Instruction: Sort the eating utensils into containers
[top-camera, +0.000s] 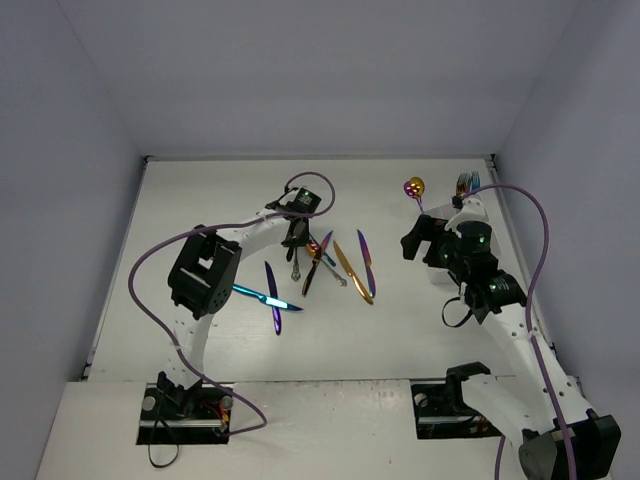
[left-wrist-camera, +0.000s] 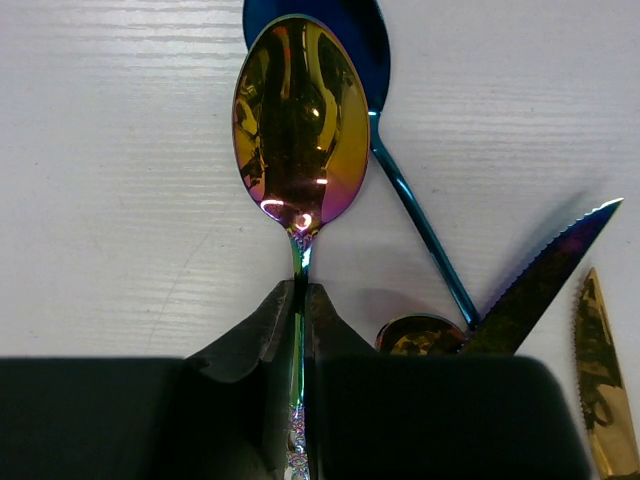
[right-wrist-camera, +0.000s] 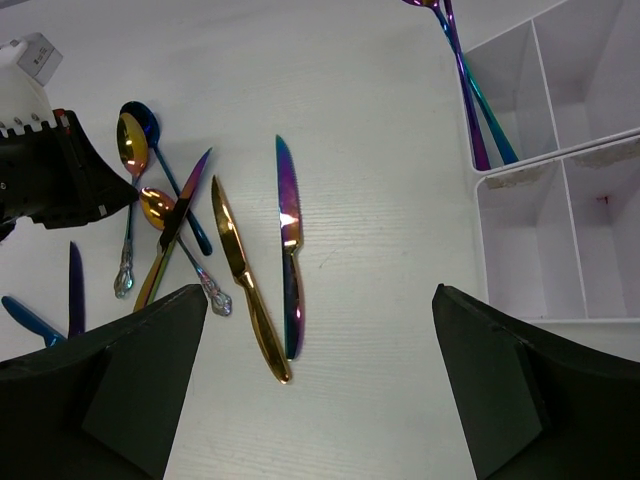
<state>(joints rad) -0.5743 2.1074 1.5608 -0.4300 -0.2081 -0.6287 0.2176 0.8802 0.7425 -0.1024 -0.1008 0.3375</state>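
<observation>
My left gripper is shut on the thin handle of a rainbow-gold spoon, just below its bowl. Whether the spoon rests on the table or is raised I cannot tell. A blue spoon lies right beside it, partly under its bowl. In the top view the left gripper sits at the left edge of the utensil pile. My right gripper hangs open over bare table, near a gold knife and a rainbow knife. The white caddy lies to its right, with a couple of utensils in one compartment.
A purple serrated knife, a gold knife and a gold spoon bowl crowd the left gripper's right side. A blue knife and a purple knife lie apart near the left arm. White walls enclose the table.
</observation>
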